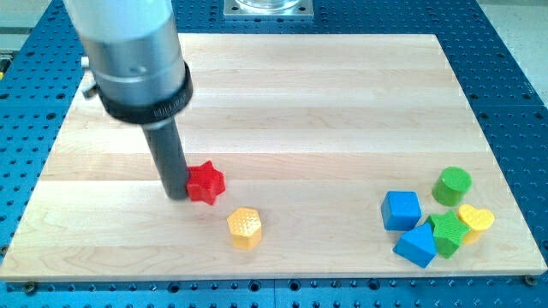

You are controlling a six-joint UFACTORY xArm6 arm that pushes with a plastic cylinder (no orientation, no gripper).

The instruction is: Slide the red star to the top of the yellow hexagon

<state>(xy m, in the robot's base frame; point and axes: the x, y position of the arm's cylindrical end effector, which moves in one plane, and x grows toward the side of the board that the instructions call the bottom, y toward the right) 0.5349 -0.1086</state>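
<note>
The red star [206, 182] lies on the wooden board at lower centre-left. The yellow hexagon [245, 228] sits just below and to the right of it, a small gap apart. My tip [177, 195] stands at the star's left side, touching or nearly touching it. The rod rises from there to the grey arm body at the view's top left.
A cluster sits at the view's lower right: a blue cube [401, 210], a blue block [416, 245], a green star-like block [448, 233], a green cylinder [451, 184] and a yellow heart [475, 221]. The board [300, 103] ends near the view's bottom.
</note>
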